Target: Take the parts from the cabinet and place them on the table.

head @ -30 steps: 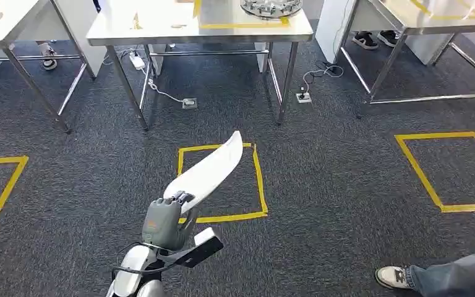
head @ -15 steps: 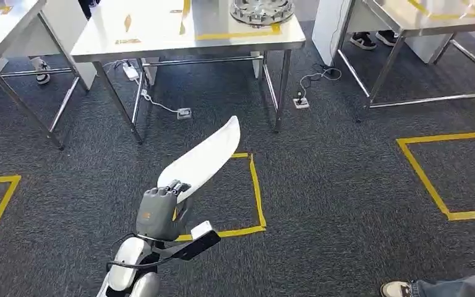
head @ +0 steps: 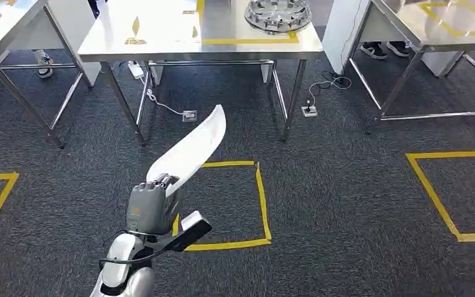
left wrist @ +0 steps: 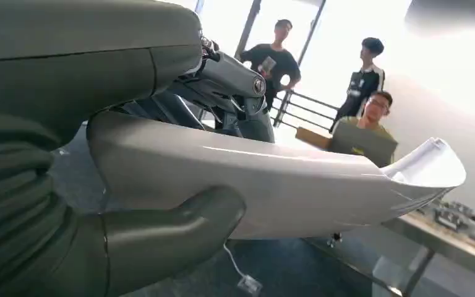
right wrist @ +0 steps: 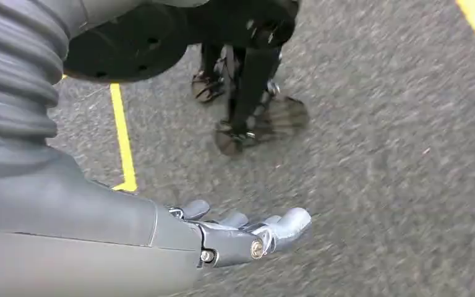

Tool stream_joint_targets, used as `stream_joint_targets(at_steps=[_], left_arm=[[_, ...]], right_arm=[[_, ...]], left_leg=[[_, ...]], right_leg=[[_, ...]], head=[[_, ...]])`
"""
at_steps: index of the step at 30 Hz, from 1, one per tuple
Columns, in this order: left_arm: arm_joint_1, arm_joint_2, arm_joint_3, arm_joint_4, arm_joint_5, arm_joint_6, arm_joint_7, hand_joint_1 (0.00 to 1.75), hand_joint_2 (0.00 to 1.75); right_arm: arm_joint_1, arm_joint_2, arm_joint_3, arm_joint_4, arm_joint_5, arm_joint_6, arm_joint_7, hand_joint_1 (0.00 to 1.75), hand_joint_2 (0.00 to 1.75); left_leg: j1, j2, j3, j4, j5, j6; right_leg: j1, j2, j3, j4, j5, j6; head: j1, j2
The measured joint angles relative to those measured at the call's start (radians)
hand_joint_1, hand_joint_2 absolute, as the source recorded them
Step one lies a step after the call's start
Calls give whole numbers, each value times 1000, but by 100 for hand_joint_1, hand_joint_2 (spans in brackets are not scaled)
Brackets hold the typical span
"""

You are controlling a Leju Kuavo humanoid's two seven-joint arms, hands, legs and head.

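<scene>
My left hand point(head: 151, 207) grips one end of a long, curved white part point(head: 188, 151), which points forward and up toward the steel table point(head: 161, 31) ahead. In the left wrist view the white part point(left wrist: 272, 185) lies across the palm with the thumb point(left wrist: 179, 226) pressed under it and darker fingers over it. A round metal ring-shaped part point(head: 278, 12) lies on that table inside a yellow tape outline. My right hand point(right wrist: 247, 235) hangs over the carpet with its fingers stretched out and nothing in it.
A yellow tape square point(head: 232, 204) marks the carpet just in front of me, another point(head: 454, 192) lies at the right. Steel tables stand at the left point(head: 0, 25) and right point(head: 445, 25). Cables and sockets point(head: 188, 116) lie under the middle table. Several people point(left wrist: 359, 105) are in front of a railing.
The whole scene has shifted as I walk: the table and the tape squares sit differently in the picture. A person's shoe at the lower right has left the picture. The white part stays in my left hand.
</scene>
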Motion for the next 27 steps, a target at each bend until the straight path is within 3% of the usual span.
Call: stream_joint_targets(at_steps=[1,2,3,6,7,8,10,11,12,13,14,16,17,19,20,22,23,25,26,27], left_arm=[[-5,2,8,-4,-1,3,0,175,175],[-9,4,17,-7,-3,4,1,175,175],[-13,5,26,-12,-7,5,7,175,175],[-40,11,56,-9,-11,15,22,175,175],[-56,15,69,-5,-13,23,26,175,175],[-71,18,82,1,-16,32,29,175,175],[-84,26,110,14,-19,46,36,175,175],[-84,29,121,20,-19,48,36,175,175],[-84,31,132,26,-19,51,36,175,175],[-86,34,140,30,-18,51,36,175,175],[-88,36,147,33,-18,52,34,175,175],[-93,40,158,38,-19,53,32,175,175],[-98,42,162,42,-18,53,32,175,175],[-106,43,166,45,-18,52,28,175,175],[-119,42,167,50,-18,50,26,175,175],[-144,41,168,60,-19,45,24,175,175],[-160,40,168,67,-19,43,24,175,175],[-187,37,169,91,-23,44,27,175,175],[-196,37,169,104,-24,44,30,175,175],[-202,37,172,115,-24,44,33,175,175]], right_arm=[[2,0,0,0,1,2,0,0,175],[0,0,1,0,3,3,1,0,175],[0,0,3,0,3,6,0,0,175],[-3,1,13,0,14,10,0,0,175],[-4,1,18,0,16,10,0,0,175],[-7,1,20,0,17,10,0,0,175],[-9,1,24,0,21,12,1,0,175],[-9,1,25,0,21,14,1,0,175],[-9,1,25,0,24,16,2,0,175],[-8,1,25,0,24,17,3,0,175],[-8,1,26,0,27,19,5,0,175],[-9,1,27,0,28,20,8,0,175],[-11,1,28,0,29,21,12,0,175],[-14,0,32,0,31,22,16,0,175],[-14,0,35,0,33,23,16,0,175],[-19,0,40,0,33,24,15,0,175],[-21,0,42,0,33,26,14,0,175],[-23,1,43,0,34,27,14,0,175],[-22,1,43,0,34,27,13,0,175],[-20,1,43,0,34,27,14,0,175]], left_leg=[[-3,0,9,5,-11,-4],[-6,-5,11,3,-18,-12],[-6,-5,14,-5,-24,-19],[-4,-1,27,21,-24,-36],[-5,3,9,62,-26,-40],[-2,4,-29,125,-42,-45],[1,5,-125,256,-103,-52],[2,6,-154,281,-121,-53],[4,6,-166,271,-113,-54],[6,7,-162,227,-80,-54],[6,8,-146,156,-26,-54],[6,18,-119,15,112,-48],[2,19,-120,21,60,-40],[3,16,-113,18,85,-24],[3,14,-106,17,79,-15],[6,10,-87,13,75,-4],[6,10,-84,12,71,1],[3,10,-76,12,59,7],[2,9,-70,12,51,8],[0,8,-61,12,43,8]], right_leg=[[3,0,4,-41,58,-4],[8,-2,6,-38,25,-11],[10,0,12,-41,39,-18],[1,2,45,-53,29,-41],[1,1,55,-54,24,-47],[1,1,60,-54,19,-52],[1,1,74,-54,4,-55],[1,3,84,-54,-5,-54],[1,5,95,-54,-13,-53],[1,5,109,-54,-24,-51],[0,5,124,-54,-34,-48],[2,4,140,-54,-56,-37],[4,7,151,-50,-64,-31],[5,4,158,-44,-67,-15],[6,4,164,-46,-69,-12],[2,4,144,-3,-76,-6],[2,3,105,58,-87,-1],[2,3,2,198,-141,6],[3,3,-37,236,-162,5],[3,3,-56,236,-157,3]], head=[[0,0],[2,0],[1,0],[2,0],[-4,0],[-11,0],[-11,0],[-14,0],[-15,0],[-15,0],[-16,0],[-19,0],[-18,0],[-18,0],[-16,0],[-13,0],[-9,0],[-7,0],[-5,0],[-5,0]])
